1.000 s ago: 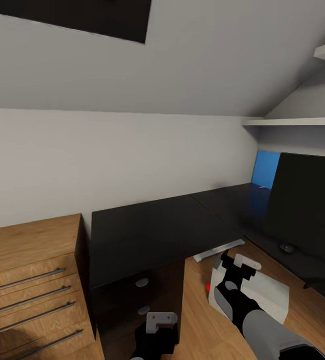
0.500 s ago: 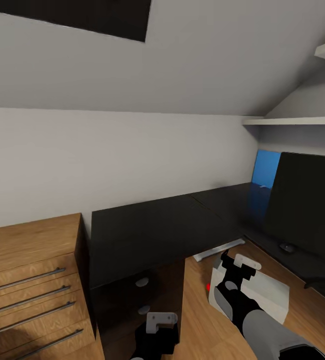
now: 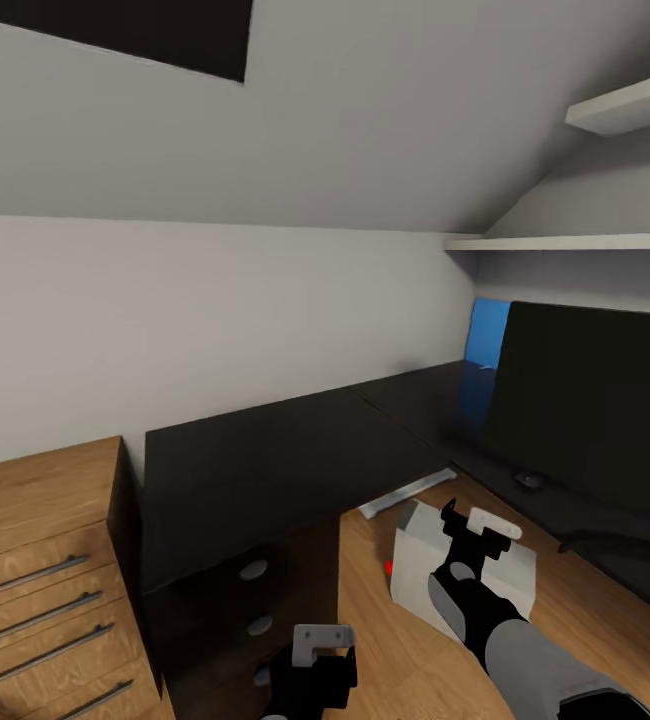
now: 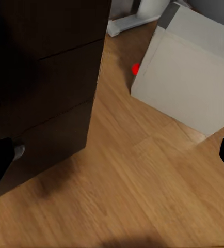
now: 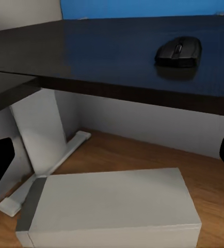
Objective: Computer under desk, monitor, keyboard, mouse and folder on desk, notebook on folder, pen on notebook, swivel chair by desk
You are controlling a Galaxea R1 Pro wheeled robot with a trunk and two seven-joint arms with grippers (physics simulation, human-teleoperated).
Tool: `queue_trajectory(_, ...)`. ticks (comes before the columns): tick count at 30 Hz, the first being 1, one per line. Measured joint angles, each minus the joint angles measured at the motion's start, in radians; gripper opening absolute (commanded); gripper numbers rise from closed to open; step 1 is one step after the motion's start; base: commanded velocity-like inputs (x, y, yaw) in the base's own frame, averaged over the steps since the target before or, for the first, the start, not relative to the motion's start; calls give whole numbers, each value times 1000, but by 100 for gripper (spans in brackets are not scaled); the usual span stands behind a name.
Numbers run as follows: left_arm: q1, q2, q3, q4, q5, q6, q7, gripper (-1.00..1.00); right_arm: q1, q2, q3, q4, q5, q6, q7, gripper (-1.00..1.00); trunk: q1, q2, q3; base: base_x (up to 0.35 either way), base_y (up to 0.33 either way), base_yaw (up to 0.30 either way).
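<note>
So the step I'm on is, I think, sorting the computer (image 5: 112, 206), the white box lying flat on the wood floor just ahead of my right gripper (image 3: 477, 528). To do it well I'd come in low and square, then push or grab it along its long side so it slides under the desk (image 3: 295, 450) without clipping the white desk leg (image 5: 40, 134) just beyond it.

Right fingers look spread wide: a dark tip sits at each edge of the wrist view, nothing between them, touching nothing. Same for the left gripper (image 3: 322, 645), hanging empty over bare floor beside the dark drawers (image 4: 45, 88).

Past the computer, up on the desktop, the mouse (image 5: 178, 51) sits near the monitor (image 3: 595, 400).
</note>
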Motion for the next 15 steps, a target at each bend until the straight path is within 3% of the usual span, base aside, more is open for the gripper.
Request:
queue_trajectory(6,0,1,0,0,-1,0,0,100,0,1,0,0,-1,-1,-3,100,0,0,-3,0,0,-175)
queue_trajectory(15,0,2,0,-1,-1,0,0,100,1,2,2,0,0,-2,-5,100,0,0,-4,0,0,-30)
